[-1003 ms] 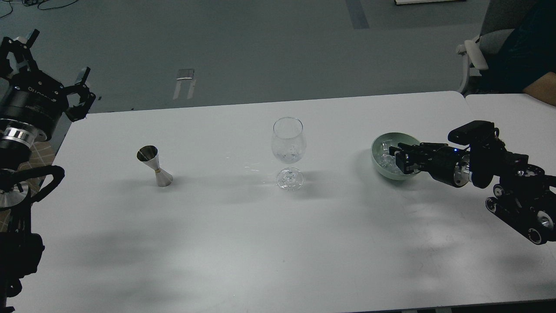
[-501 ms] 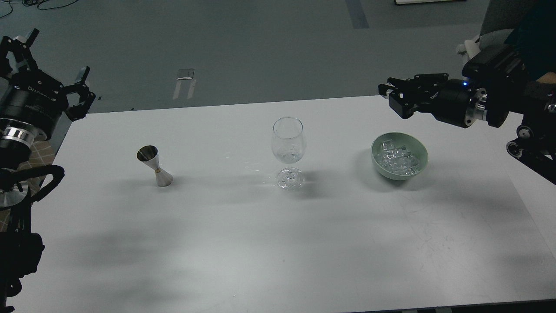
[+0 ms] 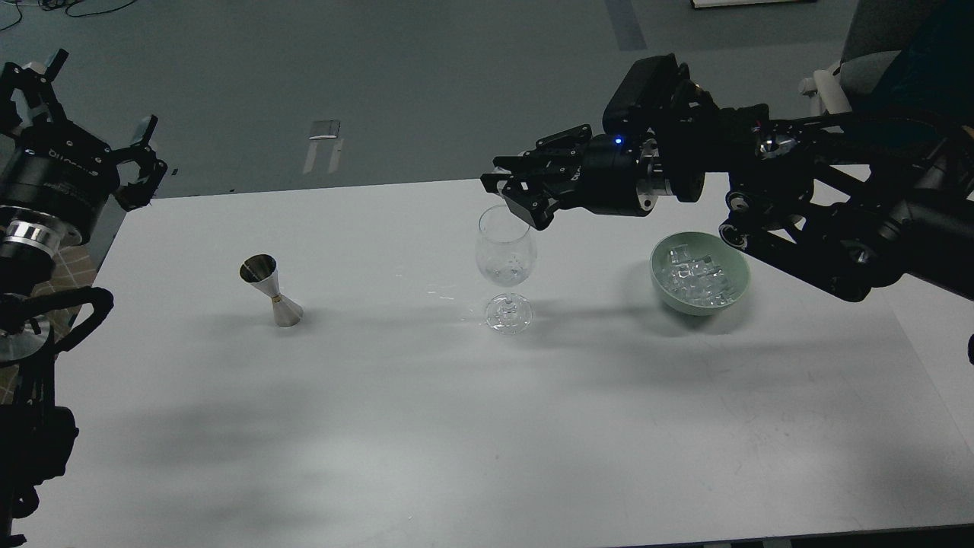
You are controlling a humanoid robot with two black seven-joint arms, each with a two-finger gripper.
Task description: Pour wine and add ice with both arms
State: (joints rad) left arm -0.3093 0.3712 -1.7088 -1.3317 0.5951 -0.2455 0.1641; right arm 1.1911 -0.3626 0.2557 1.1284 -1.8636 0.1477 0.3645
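A clear wine glass [image 3: 505,255] stands at the table's middle, with faint clear glints low in its bowl; I cannot tell wine from ice there. A pale green bowl [image 3: 679,303] to its right holds several clear ice cubes [image 3: 696,275]. My right arm reaches in from the right, and its gripper [image 3: 514,190] hovers just above the glass rim. Its fingers are dark, and an ice cube shows between them. My left gripper [image 3: 103,99] is raised off the table's far left corner, fingers spread, empty.
A steel hourglass-shaped jigger [image 3: 272,291] stands on the left part of the white table [image 3: 426,426]. A chair and a seated person [image 3: 913,84] are at the far right. The right arm's links pass above and behind the bowl.
My right gripper rose out of the green bowl, then swung left and now hangs over the wine glass. The left arm, glass, jigger and bowl have not moved.
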